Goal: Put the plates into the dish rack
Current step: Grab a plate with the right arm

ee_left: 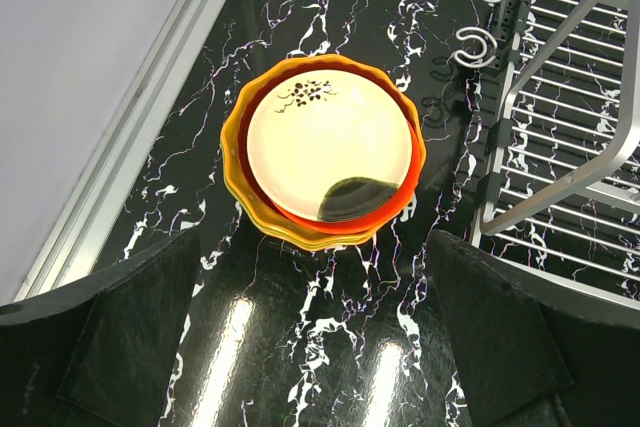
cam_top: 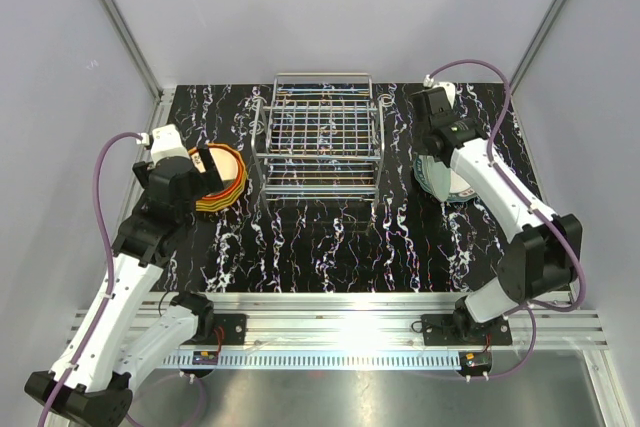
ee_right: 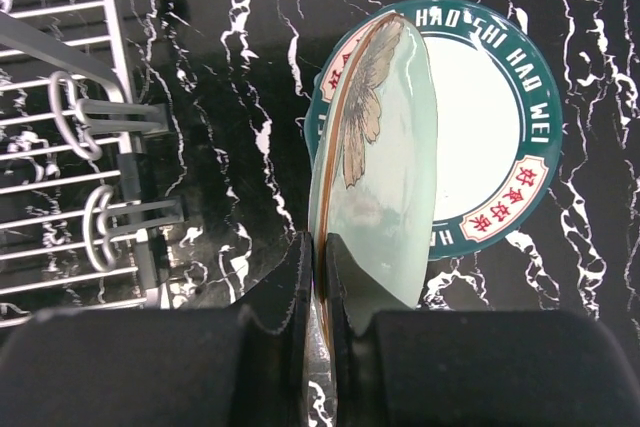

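Observation:
The chrome wire dish rack stands empty at the table's middle back. A stack of plates lies left of it: a cream plate on top, a red-orange plate under it, and orange plates below. My left gripper hovers over the stack's near edge, open and empty. My right gripper is shut on the rim of a pale mint green plate, held on edge above a teal-rimmed plate lying flat right of the rack.
The rack's side rail and hooks lie close to the right of the left stack. The rack's hooks also show left of the held plate. Grey walls enclose the table; an aluminium rail runs along the near edge.

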Motion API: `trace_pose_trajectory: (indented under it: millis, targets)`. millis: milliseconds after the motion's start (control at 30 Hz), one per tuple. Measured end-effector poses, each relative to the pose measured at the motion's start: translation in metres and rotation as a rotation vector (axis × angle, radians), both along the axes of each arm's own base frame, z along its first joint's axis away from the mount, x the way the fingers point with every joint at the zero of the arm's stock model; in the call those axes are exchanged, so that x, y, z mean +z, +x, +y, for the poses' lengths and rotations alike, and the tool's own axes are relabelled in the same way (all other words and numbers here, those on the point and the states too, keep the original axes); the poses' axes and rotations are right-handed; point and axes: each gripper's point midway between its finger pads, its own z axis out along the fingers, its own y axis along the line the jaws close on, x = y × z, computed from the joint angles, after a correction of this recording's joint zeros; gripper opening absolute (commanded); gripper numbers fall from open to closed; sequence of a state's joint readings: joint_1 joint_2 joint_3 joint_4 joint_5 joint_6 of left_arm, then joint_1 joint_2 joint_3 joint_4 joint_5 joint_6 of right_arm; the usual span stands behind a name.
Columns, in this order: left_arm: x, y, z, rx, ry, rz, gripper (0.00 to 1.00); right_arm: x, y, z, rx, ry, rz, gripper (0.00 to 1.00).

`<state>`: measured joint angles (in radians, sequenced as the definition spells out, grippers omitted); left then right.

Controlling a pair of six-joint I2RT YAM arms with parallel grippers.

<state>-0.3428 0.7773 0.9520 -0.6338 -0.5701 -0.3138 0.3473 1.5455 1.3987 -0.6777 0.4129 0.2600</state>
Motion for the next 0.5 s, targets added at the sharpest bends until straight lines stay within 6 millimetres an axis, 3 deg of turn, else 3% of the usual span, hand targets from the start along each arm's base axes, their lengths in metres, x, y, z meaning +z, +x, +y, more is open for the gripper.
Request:
trace_pose_trajectory:
  millis: [267, 500]
  targets:
    - [-0.001, 0.001, -0.001, -0.002, 0.0, 0.004, 0.99, 0.012, -0.002, -0.002, -0.029, 0.048, -0.033, 0.0]
    - [-0.002, 0.001, -0.002, -0.006, 0.0, 0.009, 0.99, 0.034, -0.007, -0.007, -0.059, 0.091, -0.094, 0.0]
